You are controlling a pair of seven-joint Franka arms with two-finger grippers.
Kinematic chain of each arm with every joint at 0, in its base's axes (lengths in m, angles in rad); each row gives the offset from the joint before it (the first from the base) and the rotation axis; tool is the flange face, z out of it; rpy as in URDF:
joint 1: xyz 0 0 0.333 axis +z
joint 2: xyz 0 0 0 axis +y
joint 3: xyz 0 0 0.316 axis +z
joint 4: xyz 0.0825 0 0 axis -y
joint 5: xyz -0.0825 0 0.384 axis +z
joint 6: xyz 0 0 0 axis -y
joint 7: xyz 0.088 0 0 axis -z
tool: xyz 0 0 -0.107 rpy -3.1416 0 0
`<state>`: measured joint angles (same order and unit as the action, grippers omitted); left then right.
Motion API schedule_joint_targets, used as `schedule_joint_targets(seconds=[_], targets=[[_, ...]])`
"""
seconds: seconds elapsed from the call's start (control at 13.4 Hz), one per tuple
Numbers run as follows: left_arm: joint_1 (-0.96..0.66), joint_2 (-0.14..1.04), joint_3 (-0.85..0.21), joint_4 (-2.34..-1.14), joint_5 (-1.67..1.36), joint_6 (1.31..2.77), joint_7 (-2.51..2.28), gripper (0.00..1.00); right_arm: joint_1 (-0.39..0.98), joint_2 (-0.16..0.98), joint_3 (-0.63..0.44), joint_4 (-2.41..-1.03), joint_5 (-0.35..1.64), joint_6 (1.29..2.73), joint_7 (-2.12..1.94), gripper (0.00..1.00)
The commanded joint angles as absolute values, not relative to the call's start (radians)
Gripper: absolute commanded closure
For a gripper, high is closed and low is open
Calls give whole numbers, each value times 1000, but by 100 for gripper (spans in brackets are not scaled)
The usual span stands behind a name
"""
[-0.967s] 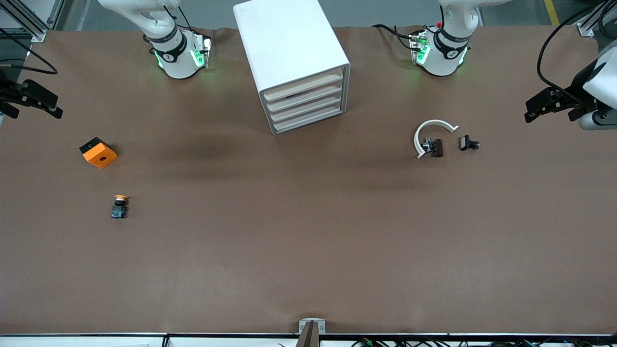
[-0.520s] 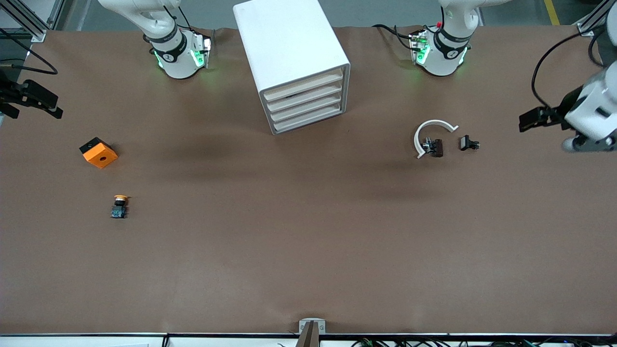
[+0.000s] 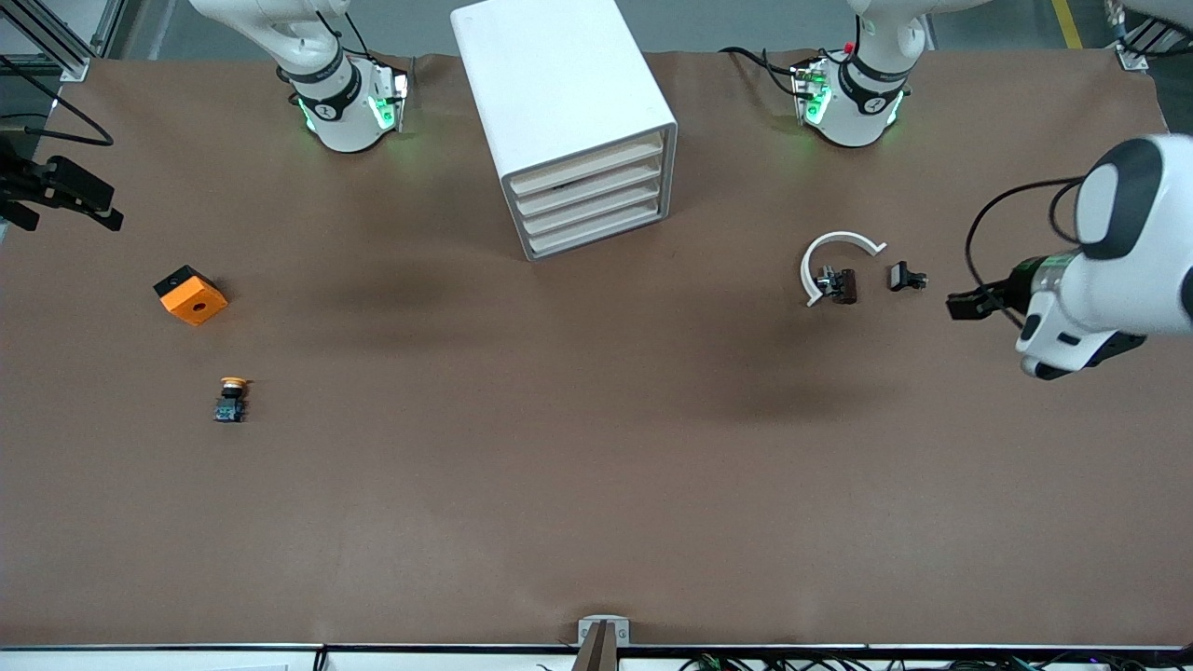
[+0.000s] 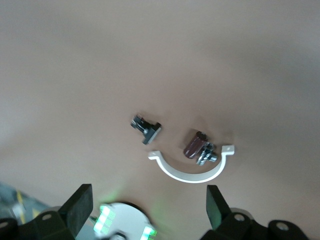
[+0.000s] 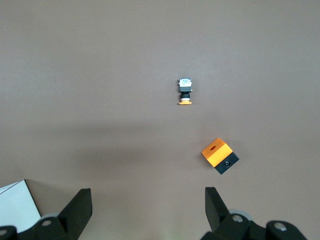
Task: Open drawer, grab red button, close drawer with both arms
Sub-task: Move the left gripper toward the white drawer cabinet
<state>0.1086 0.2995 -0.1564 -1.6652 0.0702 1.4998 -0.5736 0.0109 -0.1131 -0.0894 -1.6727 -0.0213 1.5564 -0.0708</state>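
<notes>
Since all four drawers of the white cabinet are shut and no red-capped button shows in any view, the button is judged to lie inside one of them. The first hazard is therefore pulling the wrong drawer.

The cabinet stands loose and askew on the tabletop, so a one-armed pull could drag the whole box instead of sliding a drawer out. The second arm would need to brace it.

The left arm hangs over its own end of the tabletop. Its left claw is spread wide and empty over bare surface just beside a small black clip. A low sweep toward the cabinet could knock that clip, the white curved bracket or the brown part touching it.

The right claw, also released and holding nothing, waits over the tabletop's edge at the right arm's end.

An orange block lies toward that end, and nearer the front camera lies an orange-capped button. That button is the likeliest thing to be grabbed by mistake, being alike in build to the wanted one.

No brand, label or writing can be read on anything. The arm bases show only green lights.
</notes>
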Motion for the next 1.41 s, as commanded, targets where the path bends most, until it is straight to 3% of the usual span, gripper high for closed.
schedule_joint_targets(seconds=[0.0, 0.37, 0.89, 1.34], targets=[[109, 409, -163, -1635, 11, 1482, -832, 0, 18, -106, -91, -1658, -18, 1549, -80, 0], [17, 547, -166, -1628, -110, 1574, -1270, 0, 32, -97, -91, -1649, -18, 1557, -78, 0], [-107, 652, -167, -1600, -271, 1569, -1940, 0, 64, -74, -91, -1628, -23, 1559, -78, 0], [-216, 664, -167, -1591, -582, 1554, -2104, 0, 86, -58, -91, -1621, -25, 1557, -78, 0]])
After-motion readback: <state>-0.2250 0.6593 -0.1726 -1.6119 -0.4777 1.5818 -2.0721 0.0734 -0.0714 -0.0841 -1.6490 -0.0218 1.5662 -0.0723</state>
